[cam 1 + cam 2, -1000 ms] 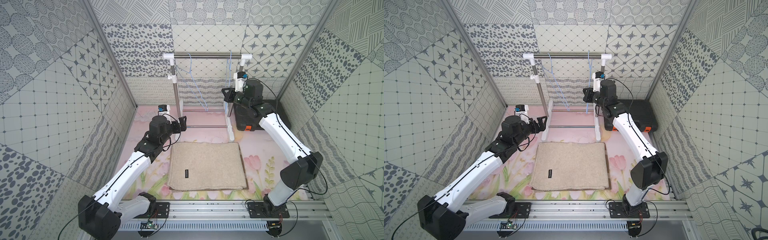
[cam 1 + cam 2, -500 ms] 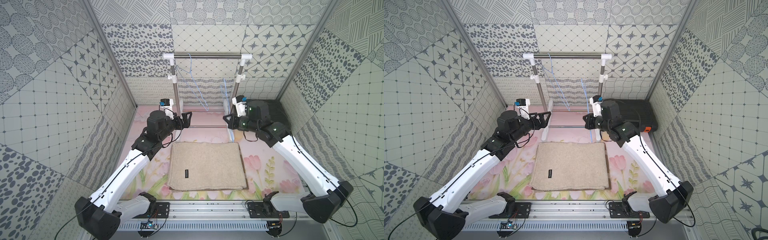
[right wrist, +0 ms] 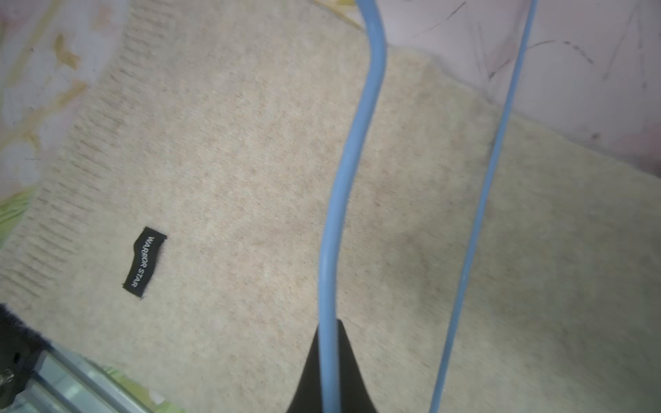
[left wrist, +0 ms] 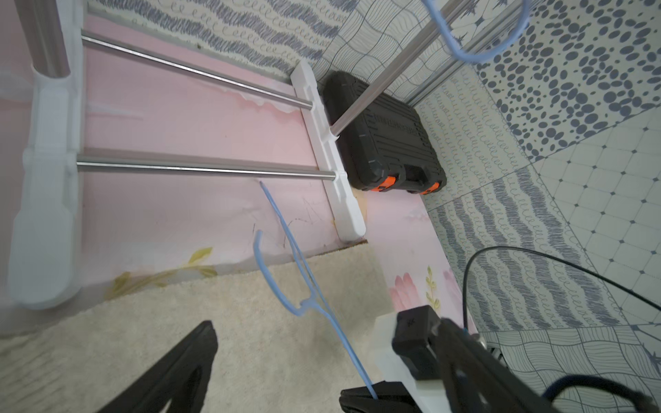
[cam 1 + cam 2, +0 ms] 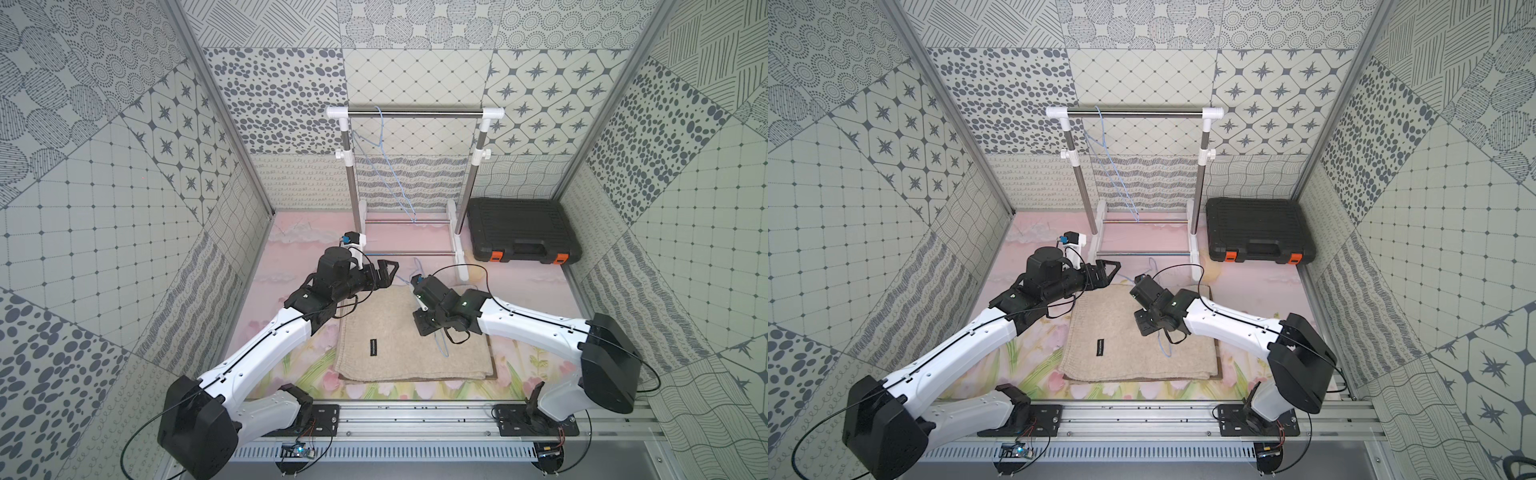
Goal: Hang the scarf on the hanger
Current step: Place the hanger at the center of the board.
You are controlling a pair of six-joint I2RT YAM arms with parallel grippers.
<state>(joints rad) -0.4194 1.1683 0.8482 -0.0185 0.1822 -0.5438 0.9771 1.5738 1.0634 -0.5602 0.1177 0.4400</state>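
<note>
One clothes rack (image 5: 415, 113) is seen at the back, with one black case (image 5: 521, 228) set beside it. One beige scarf (image 5: 390, 332) is laid folded flat before the rack. Two blue hangers are counted: the rail hanger (image 4: 471, 60) is hung on the rack, and the held hanger (image 3: 334, 221) is clamped in the right gripper (image 5: 428, 326) above the scarf. The left gripper (image 5: 390, 272) is held empty, fingers apart, near the scarf's far edge.

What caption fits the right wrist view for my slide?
Right tool shut on a blue hanger, held over the folded beige scarf.
</note>
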